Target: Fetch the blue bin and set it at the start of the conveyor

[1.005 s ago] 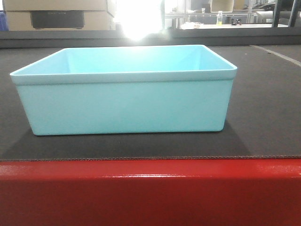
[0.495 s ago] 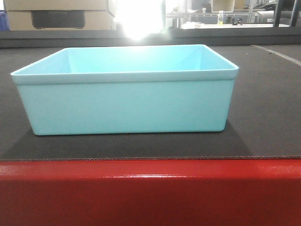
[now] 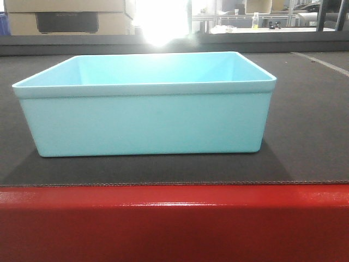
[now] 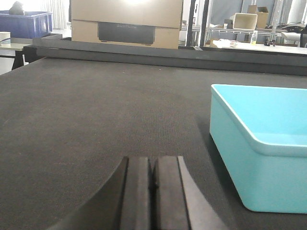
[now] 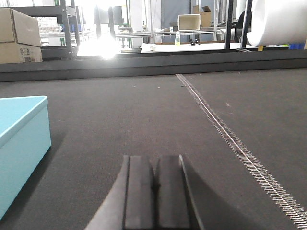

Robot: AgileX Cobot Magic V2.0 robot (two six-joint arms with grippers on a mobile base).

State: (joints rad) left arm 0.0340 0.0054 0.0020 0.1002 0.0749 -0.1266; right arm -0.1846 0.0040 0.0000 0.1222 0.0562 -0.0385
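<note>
The blue bin [image 3: 147,123], a pale cyan tub, stands upright and empty on the dark belt of the conveyor start [image 3: 311,142], just behind the red frame [image 3: 174,224]. In the left wrist view the blue bin [image 4: 261,163] lies to the right of my left gripper [image 4: 153,165], which is shut with nothing between its fingers and apart from the tub. In the right wrist view the blue bin [image 5: 19,143] shows at the left edge, and my right gripper [image 5: 154,163] is shut on nothing, out over the belt. Neither gripper shows in the front view.
A stitched belt seam [image 5: 225,132] runs diagonally to the right of the right gripper. Cardboard boxes [image 4: 127,21] and a dark blue bin [image 4: 31,24] stand beyond the belt's far edge. Shelving and a bottle [image 5: 177,38] are in the background.
</note>
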